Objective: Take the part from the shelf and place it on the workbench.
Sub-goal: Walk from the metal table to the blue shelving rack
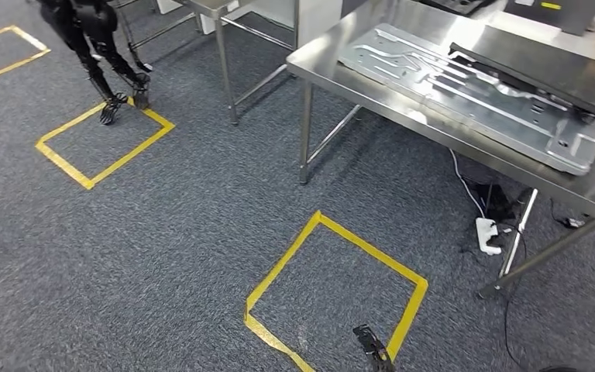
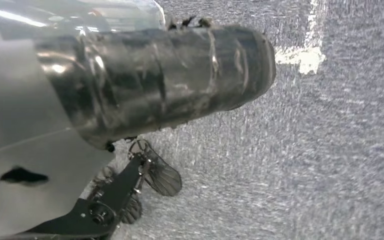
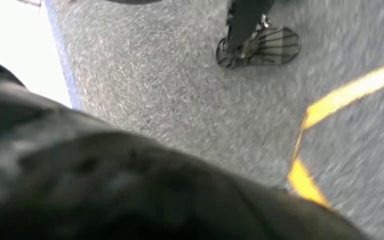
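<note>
Sheet-metal part (image 1: 465, 89), a long silver stamped panel with raised ribs, lies flat on the stainless-steel desk (image 1: 341, 39) at the upper right of the head view, its far edge beside a dark bar (image 1: 527, 74) that runs along the desk. Grey carpet floor (image 1: 201, 209) spreads below, marked with yellow tape squares: one square (image 1: 337, 291) in the foreground just in front of the desk, another (image 1: 104, 143) off to the left, and a third (image 1: 4, 54) at the far left edge. A second black robot (image 1: 97, 46) stands with its feet at the far corner of the left square. Under the desk, a white power strip (image 1: 488, 236) and dark cables rest on the carpet near a slanted desk leg. A second steel-legged table (image 1: 217, 12) stands farther back.

In the left wrist view, the left hand (image 2: 150, 82) appears as a dark, glossy, wrapped shape over the carpet; whether its fingers are spread or curled cannot be told. In the right wrist view, the right hand (image 3: 130, 190) is a dark blur close to the lens, its state likewise impossible to tell.
</note>
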### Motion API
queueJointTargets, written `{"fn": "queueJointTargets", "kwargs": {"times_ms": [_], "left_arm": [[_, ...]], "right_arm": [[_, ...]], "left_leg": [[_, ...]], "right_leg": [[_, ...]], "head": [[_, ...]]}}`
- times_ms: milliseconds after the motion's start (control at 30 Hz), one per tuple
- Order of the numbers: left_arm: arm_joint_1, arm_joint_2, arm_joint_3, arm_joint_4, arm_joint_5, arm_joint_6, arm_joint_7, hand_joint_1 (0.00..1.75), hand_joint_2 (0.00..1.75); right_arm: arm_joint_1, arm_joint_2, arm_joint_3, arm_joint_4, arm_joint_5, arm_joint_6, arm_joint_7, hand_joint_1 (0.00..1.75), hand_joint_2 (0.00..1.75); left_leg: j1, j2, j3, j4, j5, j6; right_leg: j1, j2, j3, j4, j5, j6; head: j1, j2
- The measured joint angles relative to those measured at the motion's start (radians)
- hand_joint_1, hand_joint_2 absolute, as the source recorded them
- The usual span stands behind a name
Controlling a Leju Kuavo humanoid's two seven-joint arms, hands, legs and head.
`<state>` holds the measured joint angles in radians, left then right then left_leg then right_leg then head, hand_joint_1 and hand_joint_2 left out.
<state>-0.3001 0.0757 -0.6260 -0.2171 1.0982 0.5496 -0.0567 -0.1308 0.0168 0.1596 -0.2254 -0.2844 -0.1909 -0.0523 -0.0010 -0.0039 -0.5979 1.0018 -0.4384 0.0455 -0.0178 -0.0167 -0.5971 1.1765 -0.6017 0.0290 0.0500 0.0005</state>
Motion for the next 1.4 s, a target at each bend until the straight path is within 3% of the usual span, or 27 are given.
{"fn": "queueJointTargets", "kwargs": {"times_ms": [67, 100, 133, 167, 233, 300, 367, 433, 500, 567, 600, 667, 733, 800, 867, 900, 933, 1000, 1067, 1100, 1133, 1200, 1267, 1333, 1367, 1400], "left_arm": [[0.000, -0.006, 0.000, 0.000, -0.009, -0.007, -0.007, 0.00, 0.00], [0.002, -0.009, 0.000, 0.000, -0.015, -0.011, -0.010, 0.00, 0.00], [0.003, -0.013, 0.000, 0.000, -0.021, -0.014, -0.012, 0.00, 0.00], [0.003, -0.017, 0.000, -0.001, -0.026, -0.015, -0.013, 0.00, 0.00], [0.002, -0.026, 0.000, -0.003, -0.039, -0.016, -0.013, 0.00, 0.00], [0.001, -0.030, 0.000, -0.007, -0.057, -0.021, -0.012, 0.00, 0.00], [0.006, -0.032, 0.000, -0.014, -0.075, -0.029, -0.017, 0.00, 0.00], [0.019, -0.035, -0.001, -0.026, -0.093, -0.042, -0.032, 0.00, 0.00], [0.035, -0.039, -0.007, -0.041, -0.106, -0.055, -0.059, 0.00, 0.00], [0.062, -0.043, -0.014, -0.054, -0.108, -0.068, -0.101, 0.00, 0.00], [0.081, -0.044, -0.015, -0.059, -0.104, -0.076, -0.126, 0.00, 0.00], [0.120, -0.045, -0.016, -0.064, -0.093, -0.098, -0.167, 0.00, 0.00], [0.145, -0.045, -0.016, -0.064, -0.087, -0.119, -0.181, 0.00, 0.00], [0.151, -0.045, -0.016, -0.065, -0.090, -0.126, -0.180, 0.00, 0.00], [0.155, -0.045, -0.016, -0.066, -0.093, -0.124, -0.173, 0.00, 0.00], [0.159, -0.045, -0.016, -0.066, -0.094, -0.123, -0.170, 0.00, 0.00], [0.161, -0.045, -0.016, -0.067, -0.095, -0.122, -0.169, 0.00, 0.00], [0.164, -0.046, -0.016, -0.068, -0.096, -0.123, -0.171, 0.00, 0.00], [0.166, -0.045, -0.016, -0.069, -0.096, -0.126, -0.176, 0.00, 0.00], [0.168, -0.045, -0.016, -0.069, -0.096, -0.129, -0.180, 0.00, 0.00], [0.170, -0.045, -0.016, -0.069, -0.096, -0.133, -0.183, 0.00, 0.00], [0.176, -0.045, -0.016, -0.069, -0.097, -0.140, -0.188, 0.00, 0.00], [0.178, -0.046, -0.016, -0.071, -0.097, -0.142, -0.184, 0.00, 0.00], [0.171, -0.046, -0.016, -0.079, -0.093, -0.120, -0.158, 0.00, 0.00], [0.166, -0.045, -0.016, -0.085, -0.090, -0.102, -0.140, 0.00, 0.00], [0.160, -0.044, -0.016, -0.092, -0.088, -0.084, -0.122, 0.00, 0.00]], "right_arm": [[0.003, -0.006, 0.008, 0.000, -0.006, -0.006, 0.003, 0.00, 0.00], [0.004, -0.010, 0.011, 0.001, -0.013, -0.010, 0.004, 0.00, 0.00], [0.006, -0.015, 0.012, 0.001, -0.020, -0.013, 0.003, 0.00, 0.00], [0.006, -0.020, 0.013, 0.001, -0.025, -0.016, 0.002, 0.00, 0.00], [0.007, -0.028, 0.014, 0.002, -0.036, -0.018, -0.004, 0.00, 0.00], [0.010, -0.033, 0.014, 0.003, -0.051, -0.019, -0.012, 0.00, 0.00], [0.013, -0.034, 0.014, 0.003, -0.068, -0.020, -0.021, 0.00, 0.00], [0.019, -0.037, 0.014, 0.004, -0.087, -0.019, -0.033, 0.00, 0.00], [0.027, -0.040, 0.013, 0.006, -0.104, -0.017, -0.045, 0.00, 0.00], [0.034, -0.042, 0.013, 0.008, -0.115, -0.020, -0.053, 0.00, 0.00], [0.035, -0.042, 0.012, 0.009, -0.118, -0.025, -0.056, 0.00, 0.00], [0.036, -0.042, 0.012, 0.010, -0.122, -0.036, -0.062, 0.00, 0.00], [0.037, -0.043, 0.012, 0.010, -0.124, -0.043, -0.074, 0.00, 0.00], [0.036, -0.046, 0.012, 0.010, -0.126, -0.043, -0.084, 0.00, 0.00], [0.031, -0.048, 0.012, 0.010, -0.128, -0.043, -0.088, 0.00, 0.00], [0.029, -0.049, 0.012, 0.010, -0.129, -0.043, -0.088, 0.00, 0.00], [0.028, -0.049, 0.012, 0.010, -0.132, -0.045, -0.087, 0.00, 0.00], [0.029, -0.052, 0.012, 0.010, -0.139, -0.050, -0.083, 0.00, 0.00], [0.032, -0.055, 0.012, 0.011, -0.145, -0.057, -0.072, 0.00, 0.00], [0.034, -0.056, 0.011, 0.011, -0.147, -0.060, -0.065, 0.00, 0.00], [0.035, -0.057, 0.011, 0.012, -0.149, -0.065, -0.059, 0.00, 0.00], [0.037, -0.058, 0.010, 0.013, -0.157, -0.072, -0.052, 0.00, 0.00], [0.037, -0.060, 0.008, 0.014, -0.160, -0.074, -0.055, 0.00, 0.00], [0.034, -0.060, 0.006, 0.014, -0.149, -0.068, -0.061, 0.00, 0.00], [0.032, -0.059, 0.006, 0.014, -0.142, -0.065, -0.064, 0.00, 0.00], [0.031, -0.059, 0.006, 0.014, -0.136, -0.063, -0.066, 0.00, 0.00]], "left_leg": [[-0.003, -0.026, -0.001, 0.001, -0.001, 0.005], [-0.003, -0.041, -0.001, 0.003, -0.001, 0.006], [-0.003, -0.057, 0.000, 0.006, -0.002, 0.005], [-0.003, -0.072, 0.000, 0.010, -0.004, 0.003], [-0.002, -0.100, -0.006, 0.022, -0.009, -0.006], [0.000, -0.121, -0.014, 0.028, -0.010, -0.018], [0.002, -0.135, -0.019, 0.027, -0.008, -0.030], [0.000, -0.094, -0.035, 0.059, -0.027, -0.039], [0.000, -0.032, -0.085, 0.161, -0.078, -0.048], [0.006, -0.010, -0.141, 0.269, -0.115, -0.055], [0.008, -0.006, -0.150, 0.283, -0.110, -0.057], [0.012, 0.011, -0.113, 0.208, -0.057, -0.058], [0.007, 0.056, -0.048, 0.081, -0.012, -0.051], [-0.002, 0.075, -0.022, 0.027, -0.004, -0.040], [-0.004, 0.047, -0.020, 0.023, -0.002, -0.028], [-0.002, 0.035, -0.016, 0.017, 0.000, -0.022], [0.000, 0.023, -0.012, 0.010, 0.003, -0.015], [0.002, 0.002, -0.007, 0.002, 0.007, -0.003], [0.000, -0.024, -0.008, 0.003, 0.006, 0.002], [0.000, -0.039, -0.008, 0.004, 0.006, 0.002], [0.000, -0.055, -0.008, 0.005, 0.006, 0.002], [0.001, -0.085, -0.009, 0.013, 0.003, -0.002], [-0.001, -0.108, -0.015, 0.025, -0.001, -0.013], [-0.001, -0.126, -0.021, 0.028, 0.000, -0.025], [0.000, -0.136, -0.025, 0.026, 0.003, -0.031], [0.000, -0.130, -0.028, 0.030, 0.001, -0.035]], "right_leg": [[0.000, 0.015, -0.062, 0.113, -0.032, 0.001], [0.000, 0.016, -0.073, 0.122, -0.020, 0.001], [-0.001, 0.018, -0.065, 0.093, 0.011, 0.000], [-0.003, 0.028, -0.041, 0.030, 0.053, 0.000], [-0.007, 0.073, 0.007, -0.089, 0.102, -0.004], [-0.005, 0.096, 0.023, -0.131, 0.105, -0.008], [-0.005, 0.072, 0.030, -0.137, 0.108, -0.019], [-0.008, 0.048, 0.042, -0.148, 0.113, -0.031], [-0.007, 0.024, 0.048, -0.154, 0.114, -0.039], [-0.005, -0.003, 0.050, -0.154, 0.110, -0.043], [-0.005, -0.016, 0.052, -0.153, 0.107, -0.043], [-0.005, -0.038, 0.060, -0.153, 0.099, -0.041], [-0.002, -0.061, 0.071, -0.153, 0.089, -0.031], [0.003, -0.086, 0.079, -0.155, 0.080, -0.019], [0.004, -0.107, 0.089, -0.161, 0.075, -0.008], [0.003, -0.097, 0.092, -0.157, 0.069, -0.002], [0.001, -0.076, 0.086, -0.138, 0.053, 0.002], [-0.001, -0.014, 0.040, -0.036, -0.004, 0.005], [-0.001, 0.012, -0.027, 0.090, -0.052, 0.004], [-0.001, 0.015, -0.045, 0.117, -0.050, 0.004], [-0.002, 0.017, -0.046, 0.106, -0.029, 0.004], [-0.006, 0.038, -0.003, -0.013, 0.046, 0.002], [-0.007, 0.072, 0.037, -0.116, 0.088, -0.003], [-0.003, 0.077, 0.043, -0.135, 0.090, -0.011], [-0.004, 0.064, 0.046, -0.137, 0.092, -0.018], [-0.003, 0.052, 0.050, -0.140, 0.095, -0.024]], "head": [[0.001, 0.000], [0.001, 0.000], [0.002, 0.000], [0.002, 0.000], [0.001, 0.000], [0.001, 0.000], [0.001, 0.000], [-0.002, 0.000], [-0.007, 0.000], [-0.008, 0.000], [-0.008, 0.000], [-0.008, 0.000], [-0.008, 0.000], [-0.007, 0.000], [-0.006, 0.000], [-0.005, 0.000], [-0.004, 0.000], [-0.001, 0.000], [0.002, 0.000], [0.002, 0.000], [0.002, 0.000], [0.002, 0.000], [0.001, 0.000], [0.001, 0.000], [0.000, 0.000], [0.000, 0.000]]}}
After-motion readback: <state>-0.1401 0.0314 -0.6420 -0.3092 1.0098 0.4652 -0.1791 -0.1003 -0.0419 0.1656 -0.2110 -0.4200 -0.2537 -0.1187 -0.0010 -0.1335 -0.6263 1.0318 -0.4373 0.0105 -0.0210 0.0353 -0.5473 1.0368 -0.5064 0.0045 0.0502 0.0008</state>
